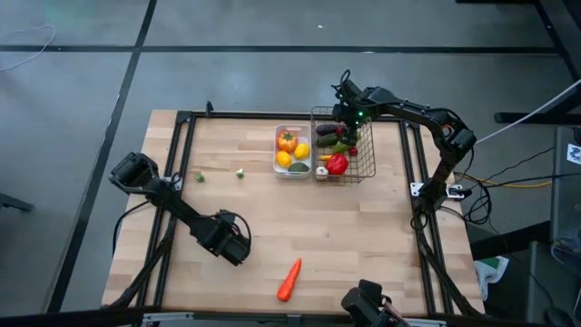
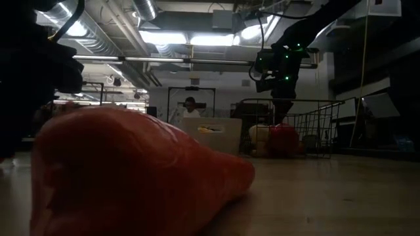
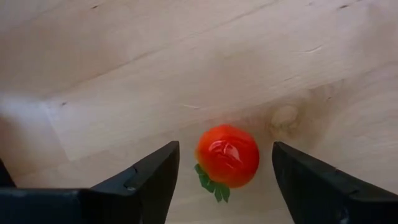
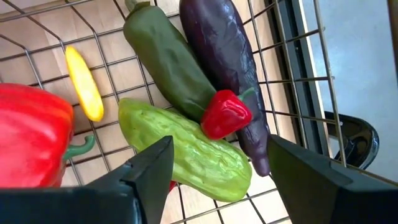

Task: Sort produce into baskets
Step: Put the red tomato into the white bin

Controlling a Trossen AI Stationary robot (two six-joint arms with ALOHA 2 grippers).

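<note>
My left end effector (image 3: 224, 180) gapes empty astride a small red tomato (image 3: 227, 155); right end effector (image 4: 217, 180) gapes empty over the wire-mesh basket (image 1: 363, 168)

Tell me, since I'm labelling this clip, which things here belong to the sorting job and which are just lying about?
Job: carrot, small red fruit inside the open left gripper, white tray, wire basket, open right gripper above it.
Lying about: cables beside the table, person in the background.
</note>
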